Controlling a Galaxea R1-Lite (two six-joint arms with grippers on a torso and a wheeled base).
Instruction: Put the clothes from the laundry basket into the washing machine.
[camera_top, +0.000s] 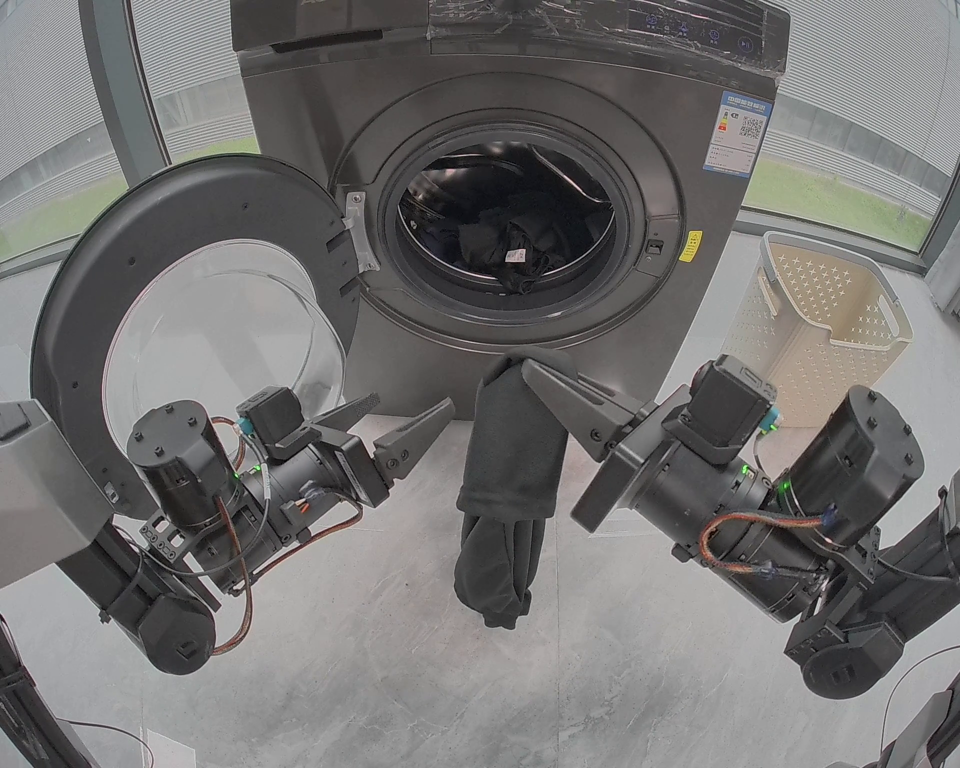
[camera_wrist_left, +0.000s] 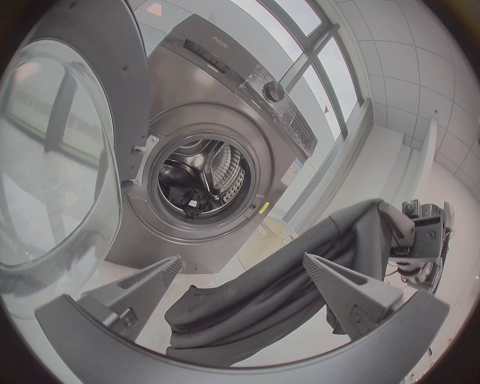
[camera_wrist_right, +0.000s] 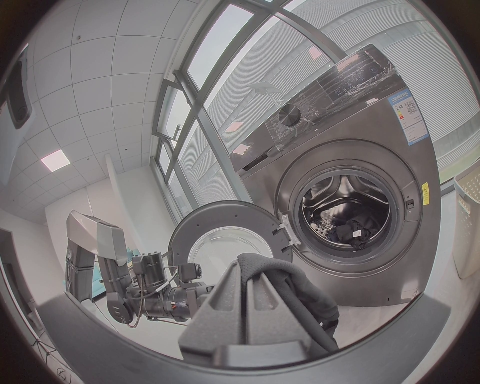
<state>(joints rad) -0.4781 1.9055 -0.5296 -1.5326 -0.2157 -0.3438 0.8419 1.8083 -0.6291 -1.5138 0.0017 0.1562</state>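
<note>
A dark grey garment (camera_top: 510, 470) hangs in front of the washing machine (camera_top: 300, 110), below the drum opening (camera_top: 505, 225). My right gripper (camera_top: 540, 375) is shut on its top fold, and the cloth drapes down toward the floor. My left gripper (camera_top: 405, 408) stands open just left of the garment, apart from it. In the left wrist view the garment (camera_wrist_left: 280, 290) stretches between the open left fingers (camera_wrist_left: 350, 290) and the right gripper (camera_wrist_left: 395, 225). Dark clothes (camera_top: 510, 245) lie inside the drum. The cream laundry basket (camera_top: 820, 320) stands to the right of the machine.
The round machine door (camera_top: 190, 290) is swung wide open to the left, close behind my left arm. Grey tiled floor (camera_top: 400, 650) lies open in front of the machine. Windows run behind the machine and the basket.
</note>
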